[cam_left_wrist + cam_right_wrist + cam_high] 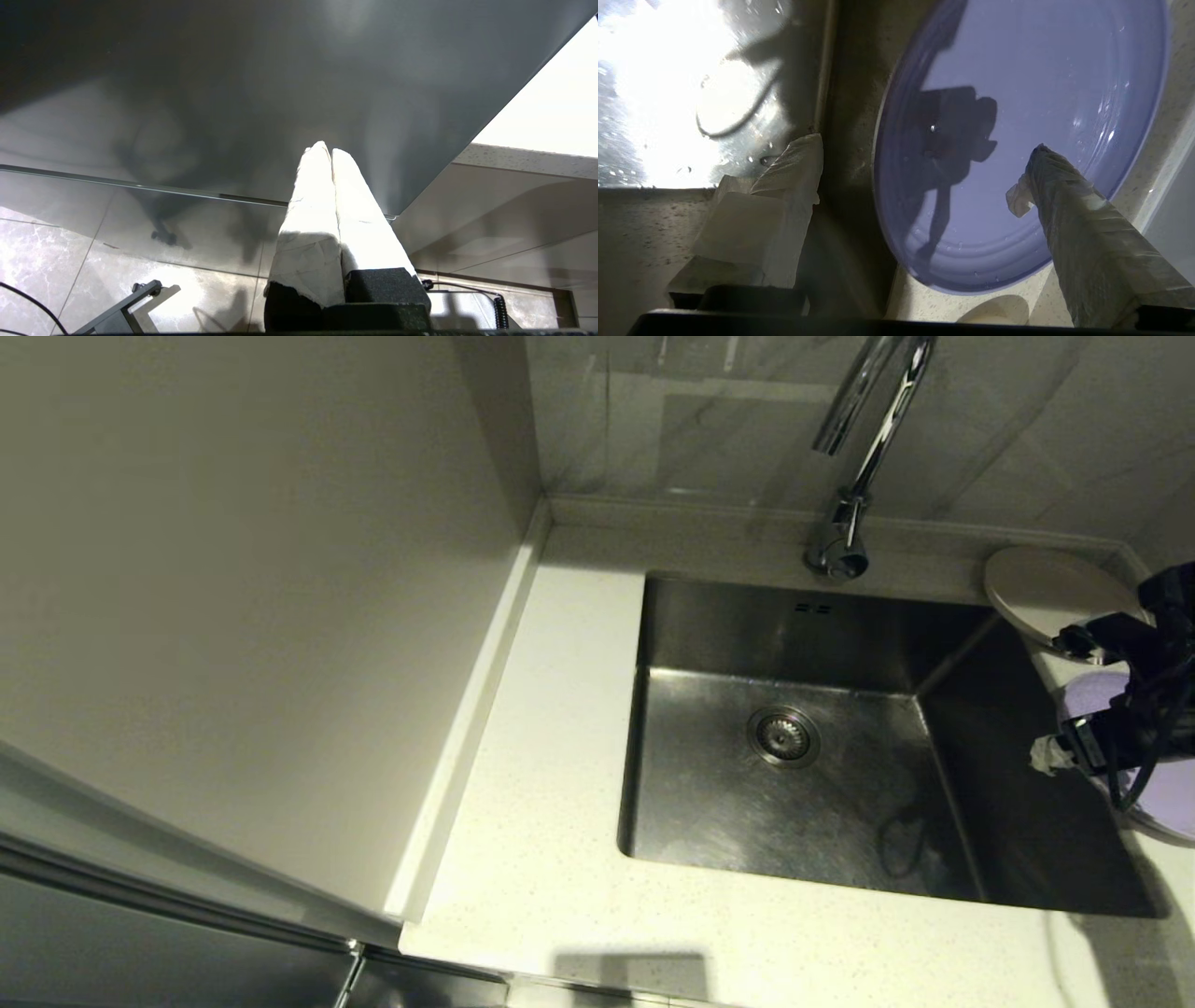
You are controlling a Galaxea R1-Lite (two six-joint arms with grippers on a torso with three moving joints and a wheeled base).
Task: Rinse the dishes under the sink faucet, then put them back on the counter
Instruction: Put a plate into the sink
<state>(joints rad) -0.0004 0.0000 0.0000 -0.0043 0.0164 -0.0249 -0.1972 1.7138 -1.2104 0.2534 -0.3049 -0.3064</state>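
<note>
The lavender plate lies flat on the counter right of the sink, with water drops on it. My right gripper hovers open over its sink-side rim. One taped finger is over the sink edge and the other finger is over the plate's face. In the head view the right gripper covers much of the lavender plate. The beige plate rests at the back right corner. The faucet stands behind the empty basin. I cannot make out the white bowl.
The drain strainer sits mid-basin, with two overflow slots on the back wall. A tall wall panel borders the counter on the left. My left gripper hangs shut below counter level, by a dark cabinet front.
</note>
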